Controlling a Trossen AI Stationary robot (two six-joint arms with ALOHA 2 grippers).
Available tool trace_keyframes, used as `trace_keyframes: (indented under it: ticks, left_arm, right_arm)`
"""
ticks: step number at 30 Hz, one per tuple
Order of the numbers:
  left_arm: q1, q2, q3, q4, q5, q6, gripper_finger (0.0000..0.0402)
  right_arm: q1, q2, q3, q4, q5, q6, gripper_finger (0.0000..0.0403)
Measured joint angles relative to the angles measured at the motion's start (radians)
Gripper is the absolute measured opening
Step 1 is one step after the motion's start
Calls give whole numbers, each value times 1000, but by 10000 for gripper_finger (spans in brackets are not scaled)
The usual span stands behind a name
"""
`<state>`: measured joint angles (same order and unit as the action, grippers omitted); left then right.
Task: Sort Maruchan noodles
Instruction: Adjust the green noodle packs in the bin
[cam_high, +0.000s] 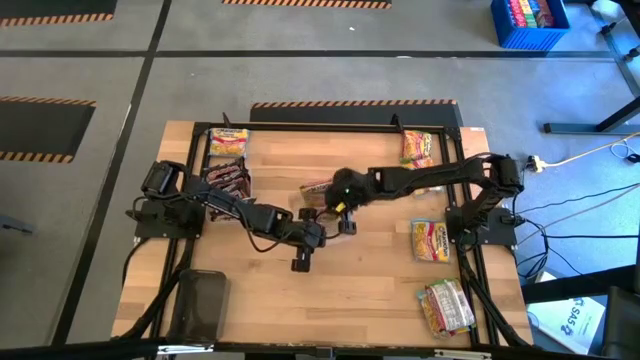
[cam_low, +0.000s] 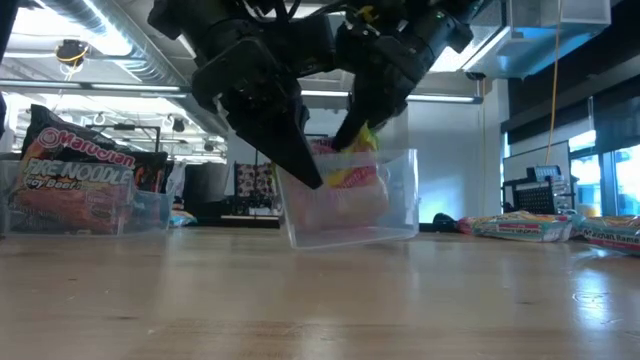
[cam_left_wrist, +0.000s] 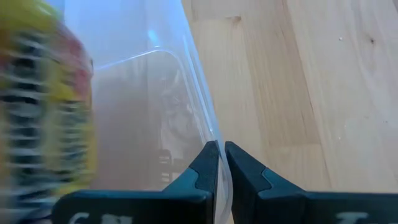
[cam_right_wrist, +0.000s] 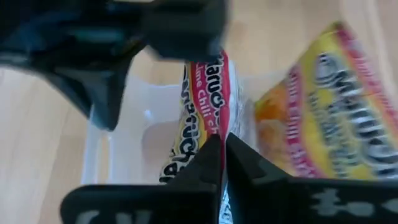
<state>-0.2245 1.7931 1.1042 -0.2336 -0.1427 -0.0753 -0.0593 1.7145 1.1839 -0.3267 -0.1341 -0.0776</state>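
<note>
Low view: both tools meeting at clear tray (cam_low: 390, 205), mid table (cam_low: 320, 290).
Left tool (cam_left_wrist: 221, 149) pinched on tray wall. Right tool (cam_right_wrist: 222, 142) clamping noodle packet (cam_right_wrist: 205, 106) edge-on, long axis running down into tray.

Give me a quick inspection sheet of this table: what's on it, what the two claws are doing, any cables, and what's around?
Surface: wooden table.
Job's things: noodle packets, yellow at right, dark ones at left.
Clutter: clear tray at centre, tilted up off the table.
Grippers: left gripper shut on the tray's wall; right gripper shut on a packet over the tray.
Cables: wires beside the table's right side.
Surroundings: blue crate on the floor.
</note>
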Motion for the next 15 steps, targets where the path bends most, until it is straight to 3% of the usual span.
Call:
trace_keyframes:
  ticks: [9,15]
  left_arm:
    - [-1,0,0,-2,16,0,15]
    - [0,0,0,1,24,0,15]
  right_arm:
    - [-184,-29,-14,-61,-66,-41,0]
    - [-222,-21,-55,-24,-70,-88,1]
